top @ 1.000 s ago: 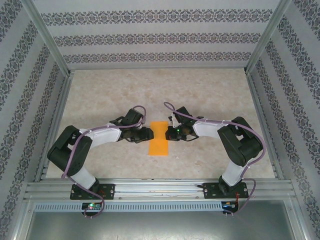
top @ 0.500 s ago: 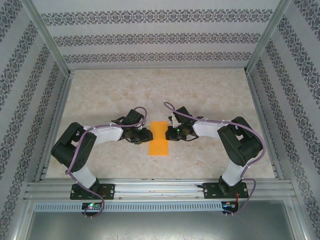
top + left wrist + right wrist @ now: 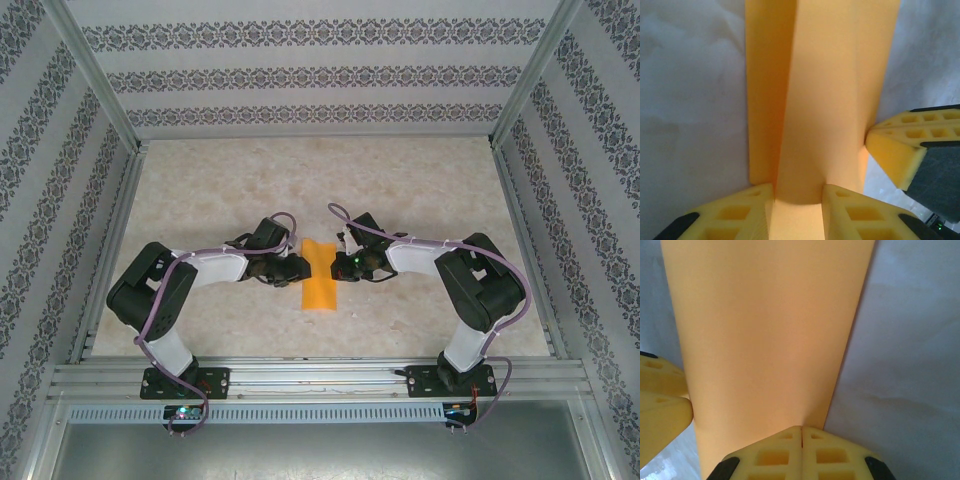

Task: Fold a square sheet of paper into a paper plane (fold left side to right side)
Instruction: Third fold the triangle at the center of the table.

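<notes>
Both jaws at orange paper: left jaws parted, right jaws closed.

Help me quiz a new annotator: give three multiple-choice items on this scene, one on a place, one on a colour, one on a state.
1. Where does the orange paper lie? A) between the left pincer and right pincer B) against the far wall C) beside the left arm's base
2. What colour are the pincer fingers? A) black B) yellow C) white
3. How does the right pincer stand? A) wide open B) shut C) half open
Answers: 1 A, the top view shows one on each side; 2 B, both wrist views show yellow; 3 B, its fingertips meet with no gap.
</notes>
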